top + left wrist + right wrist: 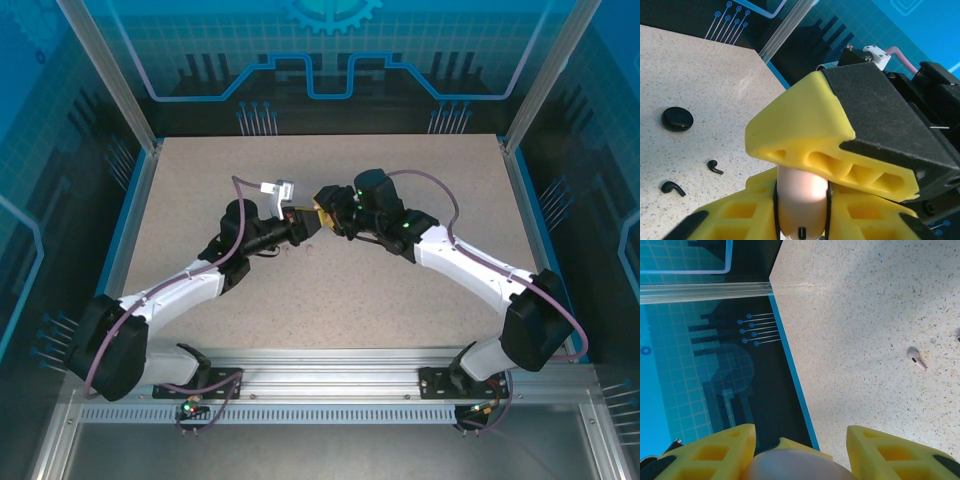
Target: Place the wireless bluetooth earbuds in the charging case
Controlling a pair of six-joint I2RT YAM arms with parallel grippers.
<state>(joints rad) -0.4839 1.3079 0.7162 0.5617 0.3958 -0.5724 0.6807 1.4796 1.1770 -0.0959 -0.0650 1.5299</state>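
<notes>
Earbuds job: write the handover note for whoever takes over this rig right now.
Left gripper: fingers shut on the pale pink case, held between the two arms.
Right gripper: fingers closed on the same case from the opposite side; it fills the gap between them.
Loose on the table: two black earbuds, a black round disc near them, and a pale earbud.
Done: the case is gripped by both arms. Whether it is open or holds anything can't be told.
Left: seat the loose earbuds in their cases.
</notes>
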